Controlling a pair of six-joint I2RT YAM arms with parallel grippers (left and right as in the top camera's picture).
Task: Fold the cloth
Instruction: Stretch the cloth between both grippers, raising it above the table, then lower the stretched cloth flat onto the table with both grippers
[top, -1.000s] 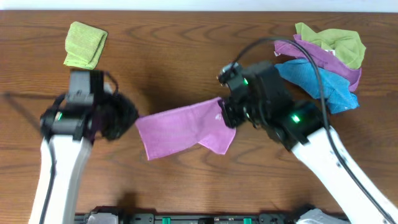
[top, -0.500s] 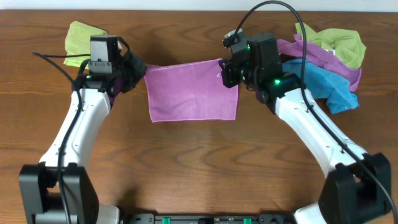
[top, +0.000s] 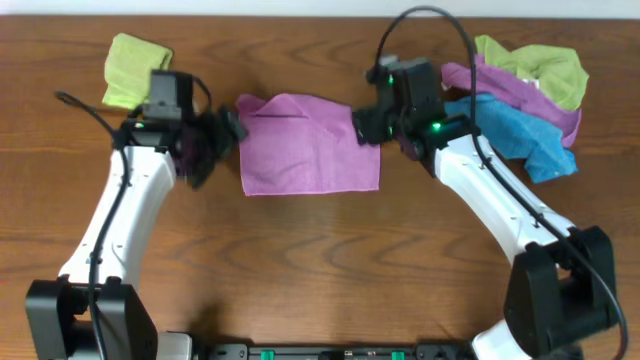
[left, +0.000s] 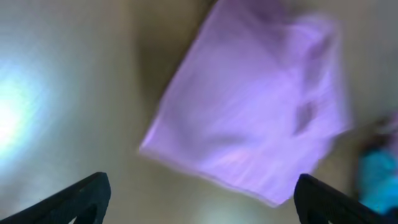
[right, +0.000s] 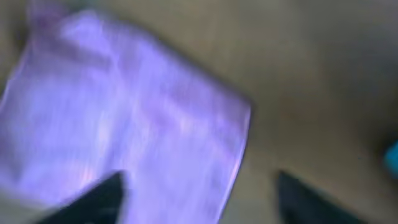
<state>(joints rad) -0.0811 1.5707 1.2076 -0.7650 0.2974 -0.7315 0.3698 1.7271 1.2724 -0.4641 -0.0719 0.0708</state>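
Note:
The purple cloth (top: 310, 148) lies on the table as a folded rectangle, its far left corner slightly rumpled. My left gripper (top: 226, 130) hovers just off the cloth's left edge, open, with nothing between its fingers. In the left wrist view the cloth (left: 249, 118) is blurred ahead of the left gripper (left: 202, 202), whose fingers stand far apart. My right gripper (top: 364, 124) is at the cloth's far right corner. In the blurred right wrist view the right gripper (right: 199, 199) is open above the cloth (right: 130, 124), whose right edge runs between the fingers.
A folded lime-green towel (top: 135, 70) lies at the back left, behind the left arm. A heap at the back right holds a green towel (top: 540, 62), another purple one (top: 525, 98) and a blue one (top: 520, 135), close behind the right arm.
Both grippers have opened and let go of the cloth's far corners. The cloth has settled flat on the table. The left gripper has moved a little toward the back of the table.

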